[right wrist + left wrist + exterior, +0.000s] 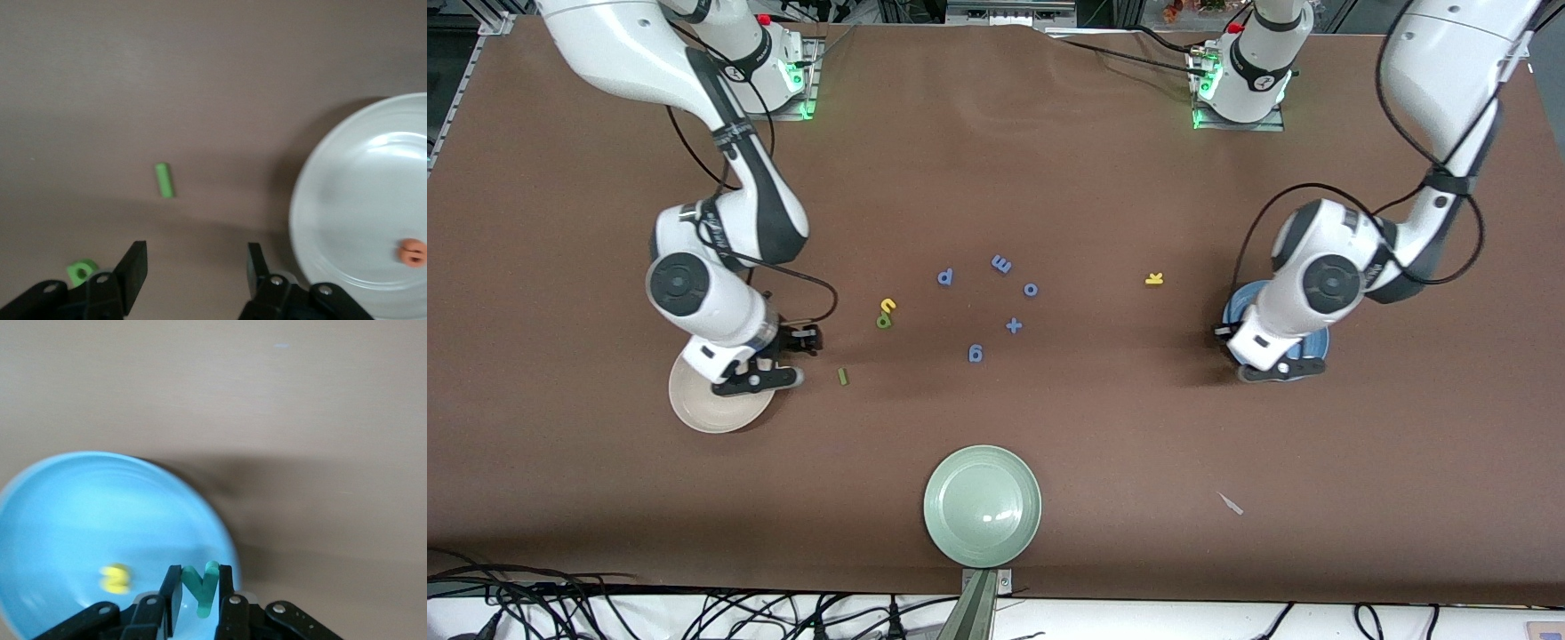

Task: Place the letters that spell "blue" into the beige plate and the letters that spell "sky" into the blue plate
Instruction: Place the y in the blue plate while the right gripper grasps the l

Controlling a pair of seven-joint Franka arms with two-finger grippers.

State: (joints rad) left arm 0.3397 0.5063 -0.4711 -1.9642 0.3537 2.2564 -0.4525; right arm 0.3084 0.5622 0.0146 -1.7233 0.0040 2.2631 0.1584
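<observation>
Two grippers are working: the right gripper (197, 270), spread and empty, is hovering by the beige plate (694, 409) holding the orange e (413, 252); the left gripper (199, 603) is pinching the light, squashy teal y (202, 587) over the blue plate (60, 520).

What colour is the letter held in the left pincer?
Teal green y, clearest in the left wrist view.

Illumination is even and overhead. Soft shadows fall on the brown surface (1049, 178) beneath both arms. A glare patch marks the pale green plate (960, 524). The wrist views are soft: the blue plate (67, 520) and its yellow letter (116, 579) appear blurred.
</observation>
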